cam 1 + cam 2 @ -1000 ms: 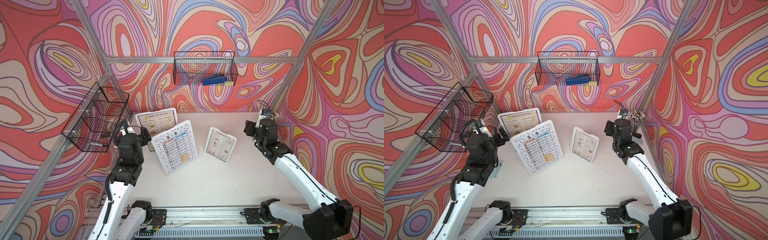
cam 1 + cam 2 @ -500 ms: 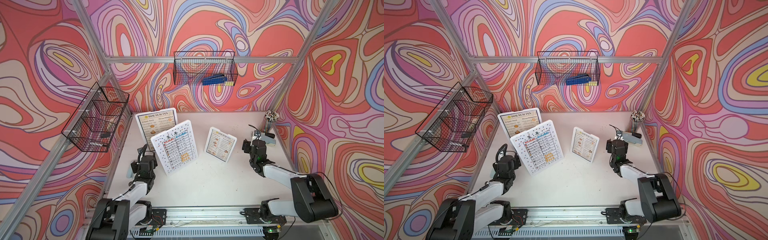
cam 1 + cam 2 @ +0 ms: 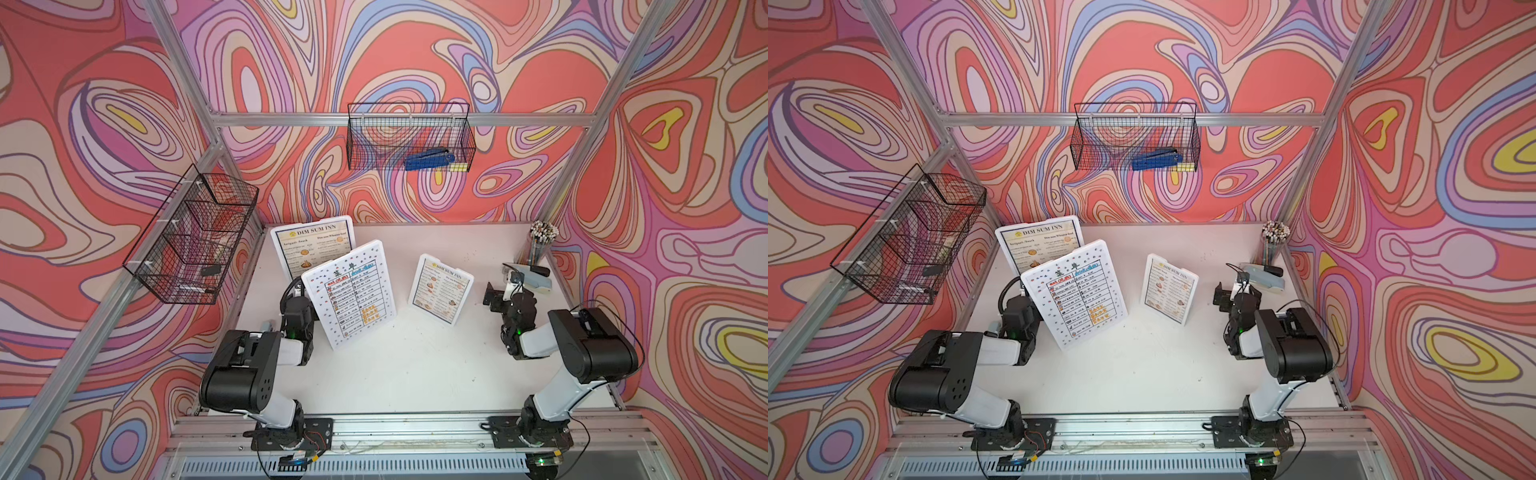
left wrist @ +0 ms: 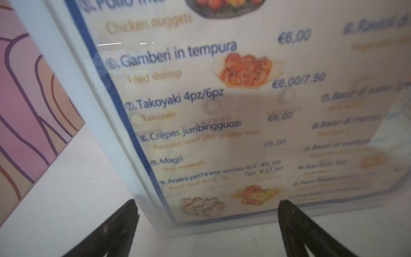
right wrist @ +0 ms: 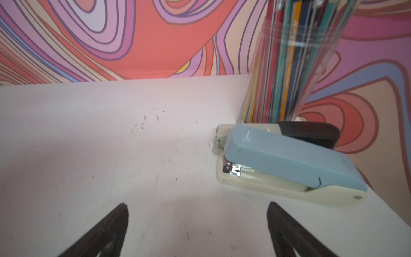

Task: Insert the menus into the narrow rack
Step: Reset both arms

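Three menus stand upright on the white table [image 3: 399, 365]. A large blue-bordered "DIM SUM INN" menu [image 3: 313, 249] is at the back left. The white dotted-border menu [image 3: 351, 293] stands in front of it, and a smaller "DIM SUM INN" menu [image 3: 440, 289] is to the right. A black wire rack with narrow divided slots [image 3: 191, 241] hangs on the left wall. My left gripper [image 4: 208, 213] is open, low by the large menu's [image 4: 222, 111] bottom corner and touching nothing. My right gripper [image 5: 198, 209] is open over bare table.
A second wire basket [image 3: 409, 139] on the back wall holds a blue stapler. A light-blue stapler [image 5: 289, 160] and a clear cup of pencils [image 5: 289, 62] sit at the table's right back corner, just ahead of my right gripper [image 3: 500, 289]. Both arms are folded low near the front rail.
Both arms have dropped from a raised, reaching pose and folded back low over the table. The right gripper has opened wider. The menus have not moved.
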Controlling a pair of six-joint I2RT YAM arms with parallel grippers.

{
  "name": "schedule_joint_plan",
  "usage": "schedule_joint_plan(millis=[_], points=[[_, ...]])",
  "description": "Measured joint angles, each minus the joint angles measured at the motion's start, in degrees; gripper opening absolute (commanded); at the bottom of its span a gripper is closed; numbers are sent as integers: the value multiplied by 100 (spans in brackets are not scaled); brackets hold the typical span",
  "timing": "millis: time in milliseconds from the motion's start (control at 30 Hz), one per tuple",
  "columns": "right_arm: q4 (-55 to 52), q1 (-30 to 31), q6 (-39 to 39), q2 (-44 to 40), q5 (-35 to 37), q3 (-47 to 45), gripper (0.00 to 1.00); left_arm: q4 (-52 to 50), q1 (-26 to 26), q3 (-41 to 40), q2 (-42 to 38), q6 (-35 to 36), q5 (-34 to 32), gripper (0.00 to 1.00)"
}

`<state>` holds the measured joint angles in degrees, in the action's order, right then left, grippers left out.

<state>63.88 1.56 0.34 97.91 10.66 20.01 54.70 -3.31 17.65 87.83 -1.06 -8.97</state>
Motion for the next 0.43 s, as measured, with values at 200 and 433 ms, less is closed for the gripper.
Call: schedule_joint_plan(millis=[200, 433], points=[[195, 2, 105, -2, 35, 2, 98, -122, 0, 142, 35, 111, 297, 99], [184, 2, 146, -2, 55, 39, 98, -289, 4, 251, 35, 120, 354, 99]])
